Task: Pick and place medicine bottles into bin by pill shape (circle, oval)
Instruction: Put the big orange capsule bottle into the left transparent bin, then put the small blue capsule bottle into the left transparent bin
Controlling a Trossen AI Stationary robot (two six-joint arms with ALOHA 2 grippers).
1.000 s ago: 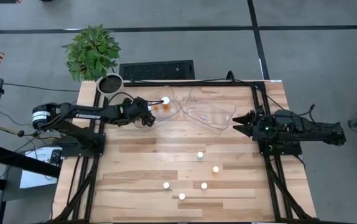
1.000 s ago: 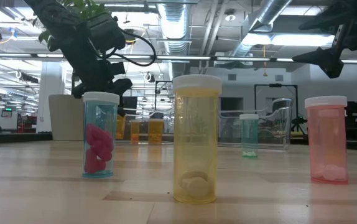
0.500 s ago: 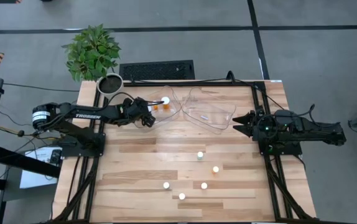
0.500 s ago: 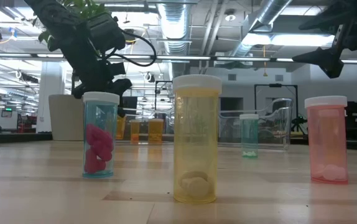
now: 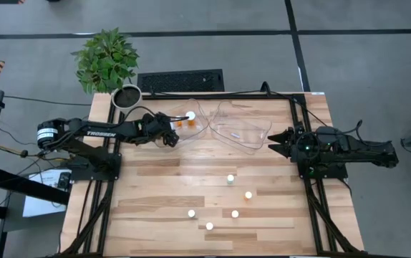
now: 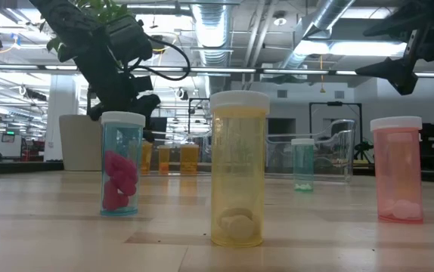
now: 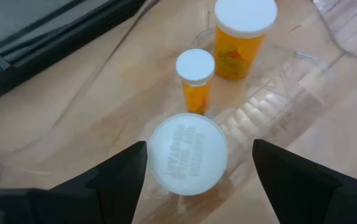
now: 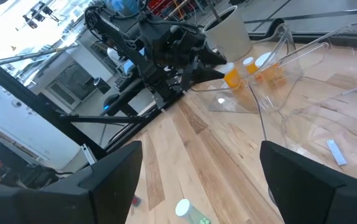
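Right now a little orange bottle with a round white cap (image 7: pixel 188 153) sits between the left gripper's (image 7: pixel 194 163) two dark fingers, which are spread wide — not squeezing it. It stands inside the clear plastic bin (image 5: pixel 197 129) at the table's far left side, beside two more orange bottles (image 7: pixel 195 79). To do this step well, I think the gripper should lift straight up, slowly, so it does not bump them. Five small bottles (image 5: pixel 230 179) wait nearer the front. The right gripper (image 5: pixel 271 140) rests open beside the other clear bin (image 5: pixel 259 140).
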